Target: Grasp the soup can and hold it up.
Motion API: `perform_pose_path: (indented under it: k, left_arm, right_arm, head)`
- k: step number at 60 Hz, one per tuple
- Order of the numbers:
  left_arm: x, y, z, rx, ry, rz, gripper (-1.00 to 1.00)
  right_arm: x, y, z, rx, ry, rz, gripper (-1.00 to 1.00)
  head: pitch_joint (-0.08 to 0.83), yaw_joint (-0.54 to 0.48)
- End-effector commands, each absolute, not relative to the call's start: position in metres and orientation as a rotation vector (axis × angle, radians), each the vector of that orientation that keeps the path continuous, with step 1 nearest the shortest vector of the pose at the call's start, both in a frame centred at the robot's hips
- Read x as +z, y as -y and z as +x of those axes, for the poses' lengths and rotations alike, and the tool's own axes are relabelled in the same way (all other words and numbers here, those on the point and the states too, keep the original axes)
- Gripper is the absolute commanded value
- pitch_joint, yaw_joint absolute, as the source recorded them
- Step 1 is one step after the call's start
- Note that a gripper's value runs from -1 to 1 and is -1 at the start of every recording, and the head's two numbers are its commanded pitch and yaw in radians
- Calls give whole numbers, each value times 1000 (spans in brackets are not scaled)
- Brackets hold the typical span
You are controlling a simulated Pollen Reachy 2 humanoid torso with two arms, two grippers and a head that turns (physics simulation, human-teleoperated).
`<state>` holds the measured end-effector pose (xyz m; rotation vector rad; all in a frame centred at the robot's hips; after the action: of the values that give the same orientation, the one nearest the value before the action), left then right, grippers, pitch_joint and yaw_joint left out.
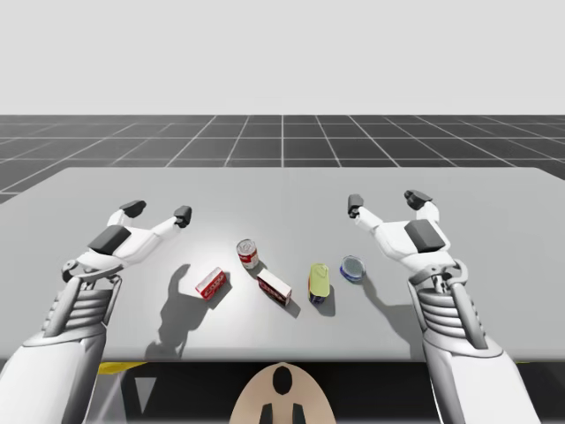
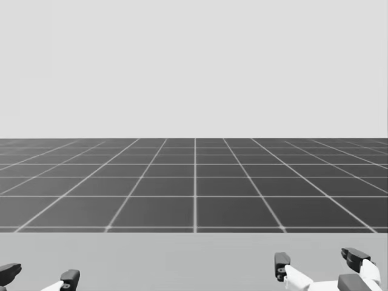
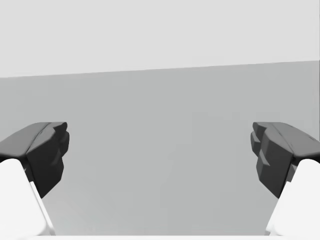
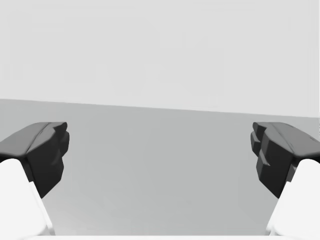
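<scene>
On table (image 1: 459, 190), upright red-and-white soup can (image 1: 248, 253).

A grey desk (image 1: 282, 190) is stretching across the high view, with a dark gridded floor (image 1: 282, 137) lying beyond it at 12 o'clock. Two boxes are lying flat on the desk's near half. A red-and-white box (image 1: 212, 283) is sitting at 9 o'clock of a second red-and-white box (image 1: 274, 288), apart from it. A yellow-green container (image 1: 320, 280) is resting just beside the second box at 3 o'clock. A short blue can (image 1: 351, 268) is sitting near that container at 2 o'clock.
</scene>
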<state>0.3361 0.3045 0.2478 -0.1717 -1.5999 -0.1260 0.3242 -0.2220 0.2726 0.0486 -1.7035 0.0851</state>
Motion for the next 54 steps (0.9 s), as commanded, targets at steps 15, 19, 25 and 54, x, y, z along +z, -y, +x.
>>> perform_pose_path:
  k: [15,19,25,54]
  left_arm:
    - [250,-305,335,-124,1607,-173,-1000]
    - [250,-305,335,-125,1608,-170,-1000]
    - [250,-305,335,-130,1609,-162,-1000]
    - [249,-305,336,-141,1605,-159,-1000]
  right_arm:
    - [274,223,324,65,1708,23,-1000]
    - [274,223,324,69,1718,4,-1000]
    - [273,222,325,93,1720,-24,-1000]
    - [274,222,324,104,1706,-16,-1000]
  head:
    - [138,6]
    - [200,14]
    - [286,31]
    - [584,108]
